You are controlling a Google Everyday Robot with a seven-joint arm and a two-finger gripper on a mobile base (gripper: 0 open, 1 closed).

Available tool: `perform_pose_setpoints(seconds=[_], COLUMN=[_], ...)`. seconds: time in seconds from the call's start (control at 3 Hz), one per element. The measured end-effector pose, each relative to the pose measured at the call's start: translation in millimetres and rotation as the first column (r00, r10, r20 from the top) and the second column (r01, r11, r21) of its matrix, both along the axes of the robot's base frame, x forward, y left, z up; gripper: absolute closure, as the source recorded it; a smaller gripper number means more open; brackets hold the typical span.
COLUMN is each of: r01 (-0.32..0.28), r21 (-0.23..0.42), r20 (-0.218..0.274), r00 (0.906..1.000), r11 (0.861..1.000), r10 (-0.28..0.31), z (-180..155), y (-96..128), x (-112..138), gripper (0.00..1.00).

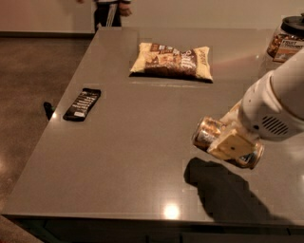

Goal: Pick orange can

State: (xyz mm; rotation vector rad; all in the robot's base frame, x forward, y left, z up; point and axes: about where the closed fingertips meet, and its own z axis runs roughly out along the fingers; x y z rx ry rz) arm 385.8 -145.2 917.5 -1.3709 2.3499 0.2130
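The orange can is a shiny golden-orange drink can, lying sideways with its silvery rim toward the left. My gripper is shut on the orange can and holds it lifted above the grey table, at the right front. A beige finger pad covers the can's middle. A dark shadow of the can and arm lies on the table below. The white arm reaches in from the right.
A yellow-brown snack bag lies at the back middle. A black bar-shaped object lies near the left edge. A glass jar with dark lid stands at the back right. A person's legs show beyond the far edge.
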Motion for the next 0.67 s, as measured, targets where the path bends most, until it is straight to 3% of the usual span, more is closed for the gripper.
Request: perform_pose_setpoints(seconds=[0.33,0.67], r01=[-0.055,-0.055], r21=[-0.002,-0.003], r20=[0.064,0.063], r00=[0.9964,0.9965], r11=[0.998,0.998], r10=[0.055,0.055], z=[61.2,60.6], y=[-1.0,-0.7], x=[7.3,6.9], gripper=[1.0,1.0])
